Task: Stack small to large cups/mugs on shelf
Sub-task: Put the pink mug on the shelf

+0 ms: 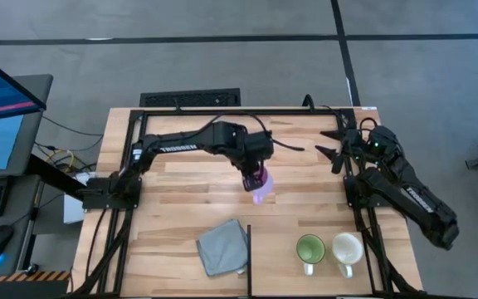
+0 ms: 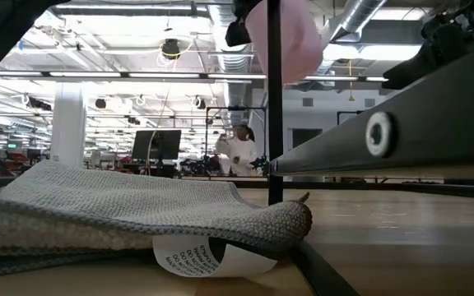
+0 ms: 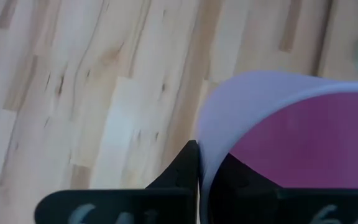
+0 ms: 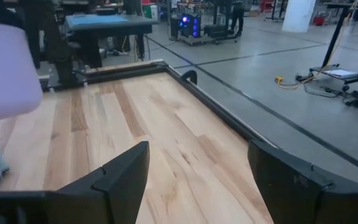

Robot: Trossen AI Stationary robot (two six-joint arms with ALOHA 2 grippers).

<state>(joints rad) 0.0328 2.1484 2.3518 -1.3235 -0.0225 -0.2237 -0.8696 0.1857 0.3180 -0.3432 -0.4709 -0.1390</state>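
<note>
Along the near edge of the pale butcher-block wooden table (image 1: pixel 181 187), a soft grey knitted cloth (image 1: pixel 222 247) lies crumpled left of centre, a curl of printed white paper label (image 2: pixel 212 256) peeking from under its fold in the low view. To its right, standing upright and just beside each other, are the small glossy green handled mug (image 1: pixel 310 249) and the slightly larger cream-white handled mug (image 1: pixel 348 247), both with handles pointing toward the near edge. A thin dark upright post (image 2: pixel 275 99) rises between the cloth and these mugs. Farther in, around the table's middle, the left gripper (image 1: pixel 256 177) holds the smallest lilac-purple mug (image 1: pixel 261 189) clear of the wood, one dark finger (image 3: pixel 182 174) outside the wall and the other inside, pinching the rim; the mug hangs tilted. It looks light, rigid and smooth, probably glazed or hard plastic, so a rim pinch could slip or twist under a jolt; a grip across the wall near the handle seems steadier, and setting it down gently matters if it is ceramic. At the far right corner, the right gripper (image 1: pixel 338 143) waits with its fingers spread wide and nothing between them, well apart from every mug. No shelf board is clearly visible, only the black metal frame (image 1: pixel 222 110) edging the table.
</note>
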